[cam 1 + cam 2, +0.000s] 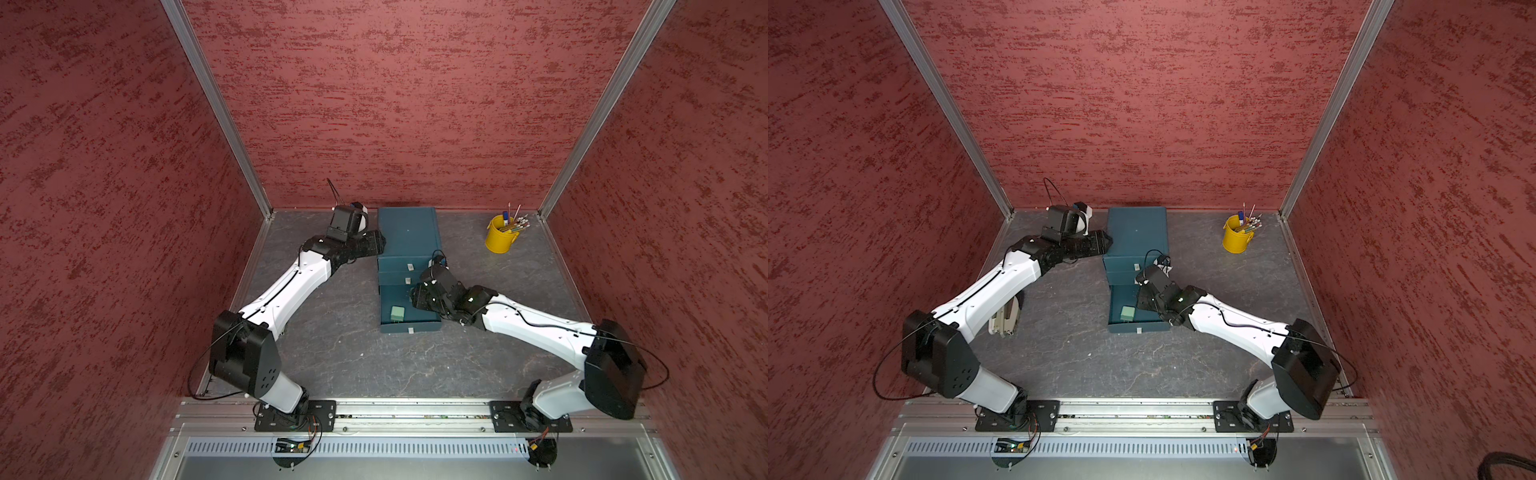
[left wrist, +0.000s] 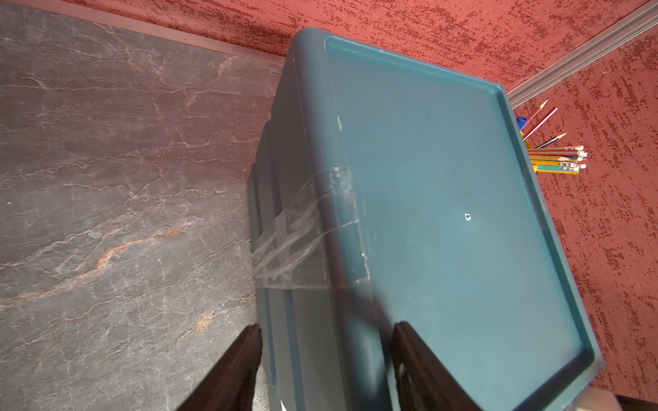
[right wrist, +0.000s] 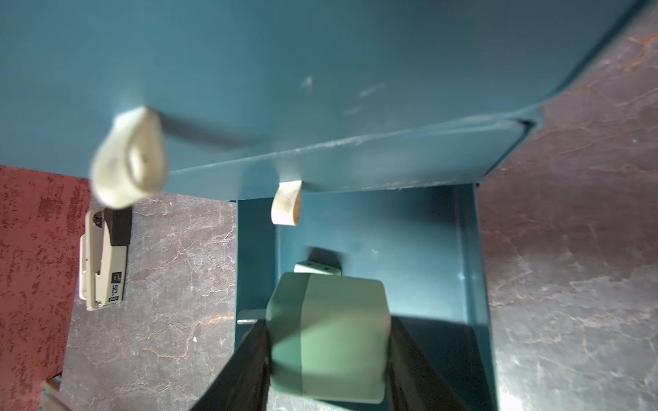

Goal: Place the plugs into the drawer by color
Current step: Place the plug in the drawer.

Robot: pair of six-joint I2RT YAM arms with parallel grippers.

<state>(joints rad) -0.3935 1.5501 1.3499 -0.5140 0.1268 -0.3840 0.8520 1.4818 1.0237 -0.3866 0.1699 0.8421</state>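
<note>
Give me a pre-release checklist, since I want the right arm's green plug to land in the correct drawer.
1. Grip: right gripper shut on the green plug: ok.
2. Access: bottom drawer pulled open: ok.
3. Position: held plug over the drawer's inside, not the table: ok.
4. Colour: second green plug already lies in that drawer: ok.
5. Drop height above the drawer floor: cannot tell.
6. Support: left gripper astride the chest top edge, jaws apart; contact: cannot tell.
</note>
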